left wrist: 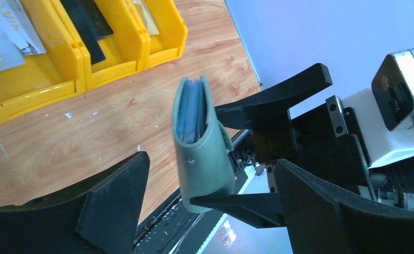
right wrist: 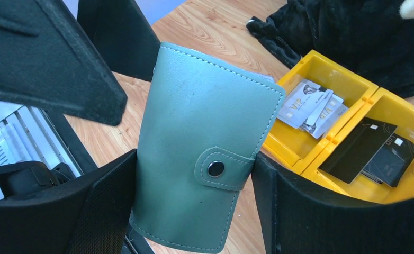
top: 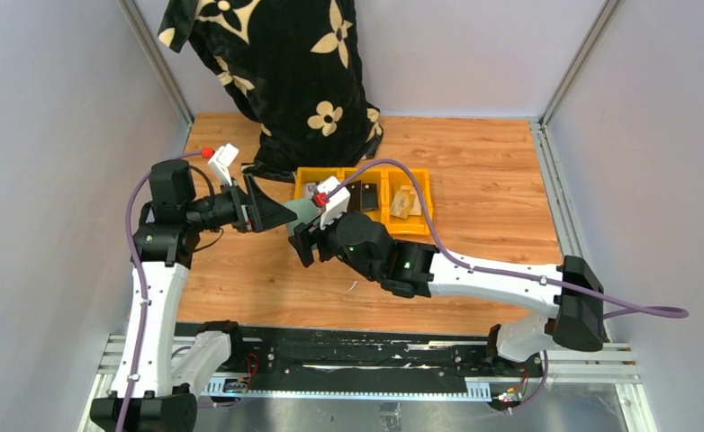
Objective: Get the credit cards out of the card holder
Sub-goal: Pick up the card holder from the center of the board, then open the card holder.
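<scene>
The sage-green card holder (right wrist: 205, 116) is folded shut with its snap tab (right wrist: 221, 169) fastened. My right gripper (right wrist: 194, 182) is shut on it, one finger on each long edge, and holds it above the table. In the left wrist view the card holder (left wrist: 199, 148) shows edge-on, with blue-grey inner layers at its top. My left gripper (left wrist: 210, 172) is open wide, its fingers (left wrist: 109, 203) on either side of the holder and apart from it. In the top view both grippers meet at the card holder (top: 304, 212). Loose cards lie in the yellow bins: pale ones (right wrist: 312, 105), black ones (right wrist: 371, 151), a tan one (top: 405, 203).
A row of three yellow bins (top: 420, 184) stands on the wooden table just behind the grippers. A black cloth with cream flowers (top: 285, 72) hangs at the back and touches the table. The metal rail (top: 330, 360) runs along the near edge.
</scene>
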You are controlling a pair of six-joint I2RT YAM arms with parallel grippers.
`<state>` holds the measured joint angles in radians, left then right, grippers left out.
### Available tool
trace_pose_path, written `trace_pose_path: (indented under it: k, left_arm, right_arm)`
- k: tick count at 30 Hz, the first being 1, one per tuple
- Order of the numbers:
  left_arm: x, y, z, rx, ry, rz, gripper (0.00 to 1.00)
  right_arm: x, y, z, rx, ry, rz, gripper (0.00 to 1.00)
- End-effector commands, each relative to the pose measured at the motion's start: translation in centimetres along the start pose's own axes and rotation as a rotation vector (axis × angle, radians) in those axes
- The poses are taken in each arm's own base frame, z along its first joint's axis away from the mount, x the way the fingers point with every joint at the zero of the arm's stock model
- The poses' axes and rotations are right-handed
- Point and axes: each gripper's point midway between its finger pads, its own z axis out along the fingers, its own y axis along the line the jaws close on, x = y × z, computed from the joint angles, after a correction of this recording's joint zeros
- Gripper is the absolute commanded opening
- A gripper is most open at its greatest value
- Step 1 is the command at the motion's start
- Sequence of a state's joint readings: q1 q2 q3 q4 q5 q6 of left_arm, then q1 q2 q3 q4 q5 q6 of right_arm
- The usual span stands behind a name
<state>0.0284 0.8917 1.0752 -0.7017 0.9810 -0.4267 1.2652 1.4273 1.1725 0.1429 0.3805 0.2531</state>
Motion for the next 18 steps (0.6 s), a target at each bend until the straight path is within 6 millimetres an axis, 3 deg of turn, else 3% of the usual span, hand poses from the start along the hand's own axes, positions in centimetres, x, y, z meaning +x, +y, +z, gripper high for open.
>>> trace_pose_path:
  k: [1,6,12,15,18]
  left_arm:
    - [0.0,-2.1,-0.4,0.061,0.003,0.008,0.92]
    - [0.3,-1.5,-0.4,0.042,-0.006,0.047,0.77]
    - [-0.9,-0.3,0.0,-0.017,-0.063,0.036,0.35]
    - [-1.6,0.1,0.1,-0.046,-0.093,0.031,0.18]
    - [-1.8,0.0,0.0,-0.055,-0.104,0.025,0.08]
  right_arm:
    - [-3.2,2.1,0.6,-0.053,-0.085,-0.012,0.78]
    - [-4.8,3.4,0.5,-0.081,-0.12,-0.023,0.78]
    - [-5.6,4.2,-0.3,-0.112,-0.142,-0.025,0.79]
    - [-5.6,3.6,-1.1,-0.096,-0.143,-0.001,0.83]
    - [-5.8,1.9,-2.4,-0.036,-0.161,0.036,0.85]
